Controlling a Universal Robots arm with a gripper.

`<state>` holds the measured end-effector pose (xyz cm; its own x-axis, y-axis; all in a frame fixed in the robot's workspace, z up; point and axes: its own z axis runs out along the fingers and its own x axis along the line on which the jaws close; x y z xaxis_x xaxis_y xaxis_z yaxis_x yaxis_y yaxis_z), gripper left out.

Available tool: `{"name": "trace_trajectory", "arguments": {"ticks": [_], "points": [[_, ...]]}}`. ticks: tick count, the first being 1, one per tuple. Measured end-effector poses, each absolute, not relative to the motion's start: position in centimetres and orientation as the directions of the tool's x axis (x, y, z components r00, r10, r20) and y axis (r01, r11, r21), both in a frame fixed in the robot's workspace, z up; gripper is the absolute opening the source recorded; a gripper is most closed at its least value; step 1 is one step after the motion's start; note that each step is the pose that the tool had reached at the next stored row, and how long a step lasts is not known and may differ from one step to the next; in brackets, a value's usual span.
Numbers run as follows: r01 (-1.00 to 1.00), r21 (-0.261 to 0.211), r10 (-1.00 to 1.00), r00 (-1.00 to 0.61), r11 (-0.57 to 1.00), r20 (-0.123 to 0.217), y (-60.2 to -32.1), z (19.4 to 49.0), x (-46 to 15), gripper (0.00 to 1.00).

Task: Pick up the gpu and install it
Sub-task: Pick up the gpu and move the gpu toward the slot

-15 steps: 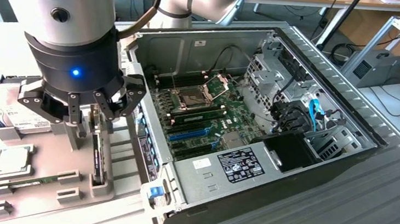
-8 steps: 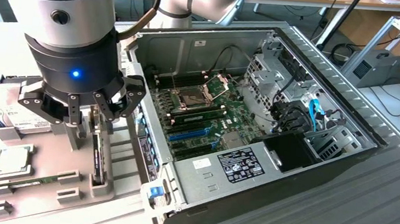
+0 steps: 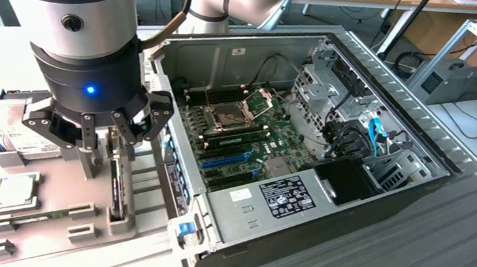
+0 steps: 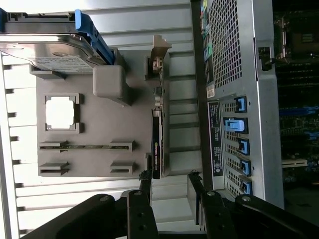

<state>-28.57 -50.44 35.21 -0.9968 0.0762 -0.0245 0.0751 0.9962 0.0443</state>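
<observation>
The gpu [image 4: 156, 144] stands on its edge in a slot of the grey parts tray [image 3: 58, 188], so I see it as a thin dark strip with a metal bracket at one end. In the exterior view the gpu [image 3: 117, 191] sits just below the arm's head, at the tray's edge nearest the computer case. My gripper [image 4: 169, 185] hovers above the card, open, with nothing between its fingers [image 4: 145, 181]. From outside, the gripper [image 3: 105, 153] hangs over the tray at the exterior view's left.
The open computer case [image 3: 309, 134] lies at the exterior view's right, motherboard [image 3: 238, 140] facing up. On the tray rest a silver hard drive [image 4: 50, 50], a square processor [image 4: 62, 112] and a long memory stick [image 4: 84, 147]. The case's rear panel [image 4: 234, 99] runs beside the tray.
</observation>
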Motion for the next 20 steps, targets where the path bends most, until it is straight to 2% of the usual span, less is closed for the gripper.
{"name": "trace_trajectory", "arguments": {"ticks": [20], "points": [[0.075, 0.044, 0.076, -0.997, 0.996, -0.024, -50.44, 34.52, -28.59, 0.42]]}}
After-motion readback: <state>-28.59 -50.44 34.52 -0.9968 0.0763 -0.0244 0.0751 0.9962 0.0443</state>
